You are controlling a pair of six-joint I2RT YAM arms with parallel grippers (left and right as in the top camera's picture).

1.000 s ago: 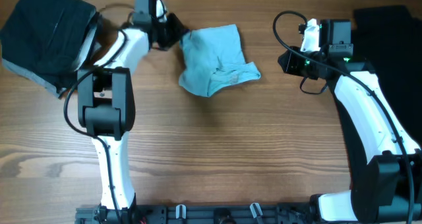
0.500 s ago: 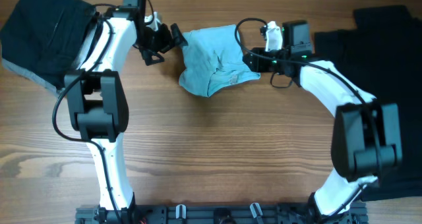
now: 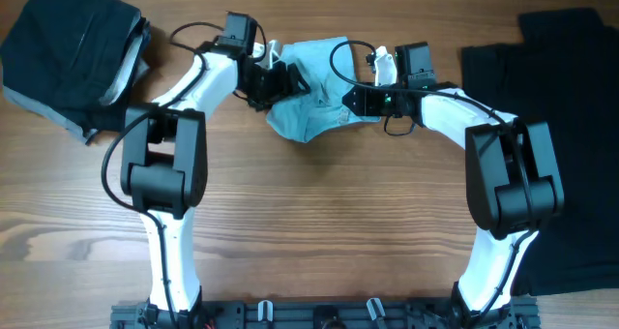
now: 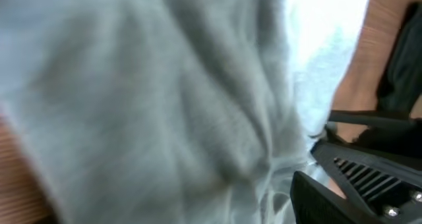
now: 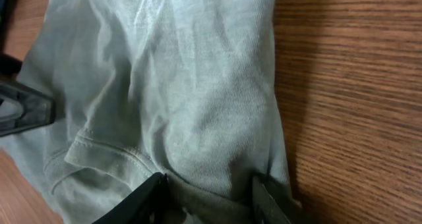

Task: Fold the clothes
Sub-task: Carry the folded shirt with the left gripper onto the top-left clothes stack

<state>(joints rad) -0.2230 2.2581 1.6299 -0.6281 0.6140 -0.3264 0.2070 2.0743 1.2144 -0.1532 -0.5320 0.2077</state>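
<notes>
The pale blue-green T-shirt [image 3: 309,111] lies crumpled at the table's far middle. My left gripper [image 3: 282,82] is at its left edge, open and pushed into the cloth. In the left wrist view, blurred fabric [image 4: 165,99] fills the frame and only one finger [image 4: 356,191] shows. My right gripper [image 3: 353,102] is at the shirt's right edge. Its jaws [image 5: 208,191] are open and straddle a raised fold of the shirt [image 5: 171,72] near a hem. A large black T-shirt [image 3: 551,116] lies at the right. A folded black and grey pile [image 3: 68,48] sits at the far left.
Bare wooden table [image 3: 319,223] runs in front of the shirt. Part of the left gripper [image 5: 23,109] shows at the left edge of the right wrist view. The arm bases stand along the near edge [image 3: 319,314].
Both arms have swung inward. The left gripper moved right onto the shirt's left edge. The right gripper came from the far right onto its right edge. The shirt has bunched slightly.
</notes>
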